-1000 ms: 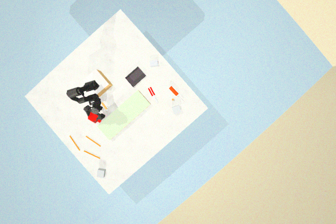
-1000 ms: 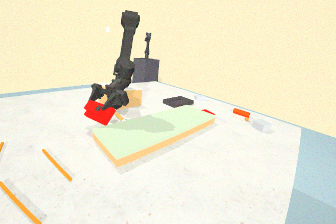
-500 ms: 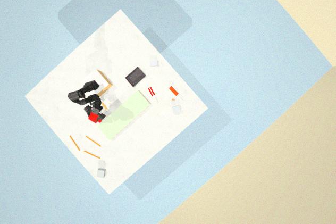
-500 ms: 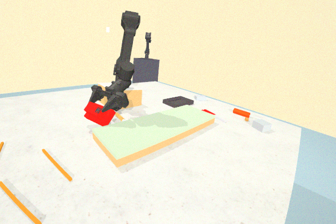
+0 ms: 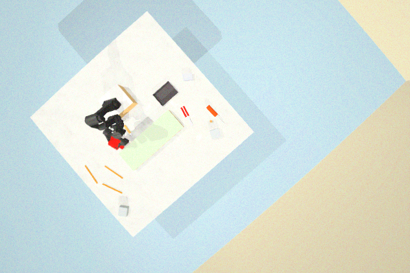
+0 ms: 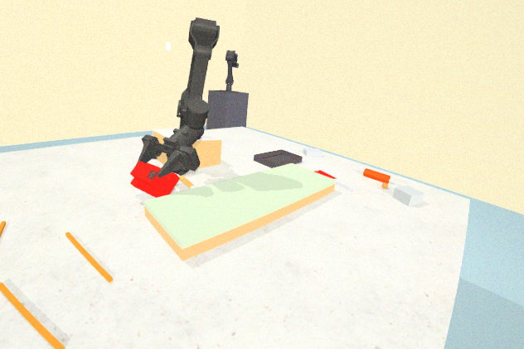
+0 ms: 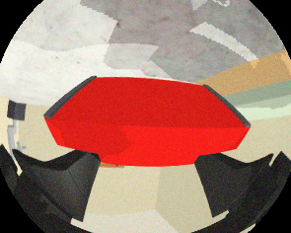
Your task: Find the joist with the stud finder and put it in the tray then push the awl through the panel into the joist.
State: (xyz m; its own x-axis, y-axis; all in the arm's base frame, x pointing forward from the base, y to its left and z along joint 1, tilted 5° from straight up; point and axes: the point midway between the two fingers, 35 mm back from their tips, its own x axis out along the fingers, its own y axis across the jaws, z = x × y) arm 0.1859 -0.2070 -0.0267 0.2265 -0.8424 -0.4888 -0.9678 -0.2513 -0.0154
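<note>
A: Pincer state?
B: Pincer (image 5: 115, 139) (image 6: 150, 168) (image 7: 147, 106) is gripping the red stud finder (image 5: 114, 142) (image 6: 154, 180) (image 7: 148, 143), a finger on each side. It's sitting tilted, by the panel's end facing the counter's lower-left edge (edges per top view).
A: Touching the panel?
B: Can't tell; the pincer is partly covering that spot from above.
A: Panel?
B: Green-topped panel (image 5: 152, 141) (image 6: 240, 206) (image 7: 268, 111) is lying mid-counter (image 5: 185, 161) (image 6: 296, 285), long sides running parallel to the lower-right edge.
A: Tray?
B: Dark tray (image 5: 165, 93) (image 6: 277, 157) is sitting toward the upper-right edge. Stud finder is staying out of it, well apart.
A: Awl?
B: Two thin-shanked tools are lying toward the right corner: red-handled tool (image 5: 184, 111) (image 6: 325, 174) by the panel's far end, orange-handled tool (image 5: 211, 110) (image 6: 376, 175) closer to the upper-right edge. Too small to say which is the awl.
A: Lower-left edge?
B: Three orange sticks (image 5: 113, 172) (image 6: 89, 256) are lying near it. Grey block (image 5: 122, 211) is standing near the bottom corner.
</note>
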